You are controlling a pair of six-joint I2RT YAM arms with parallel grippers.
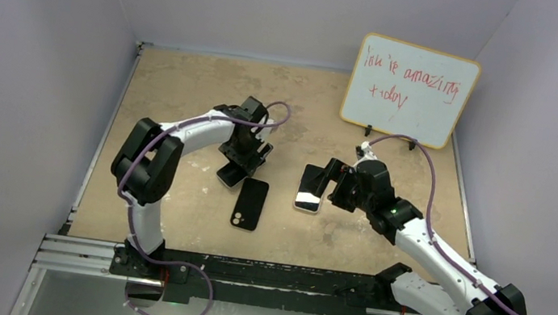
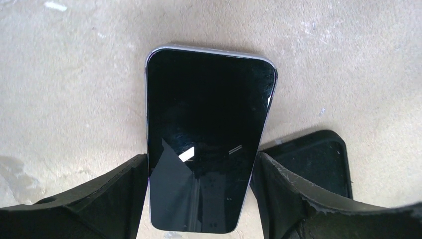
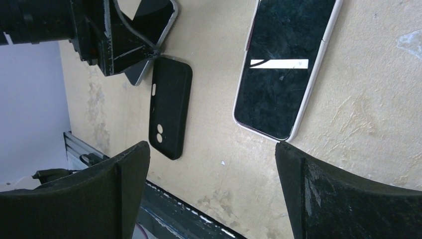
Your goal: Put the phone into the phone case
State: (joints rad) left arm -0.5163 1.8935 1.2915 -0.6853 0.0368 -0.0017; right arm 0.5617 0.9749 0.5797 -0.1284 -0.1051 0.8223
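Note:
My left gripper [image 1: 243, 155] is shut on a dark-screened phone [image 1: 231, 174] with a silvery edge, its fingers on the phone's two long sides [image 2: 200, 158]. The phone [image 2: 209, 129] is tilted over the table. The black phone case [image 1: 250, 203] lies flat just right of it with its open side facing up; it also shows in the left wrist view [image 2: 318, 159] and the right wrist view [image 3: 169, 114]. My right gripper [image 1: 331, 182] is open and empty [image 3: 211, 154], hovering beside a second phone [image 3: 286, 64] with a white edge that lies screen up on the table [image 1: 310, 188].
A whiteboard [image 1: 409, 89] with red writing stands at the back right. A metal rail [image 1: 244, 271] runs along the table's near edge. Grey walls close in the left, right and back sides.

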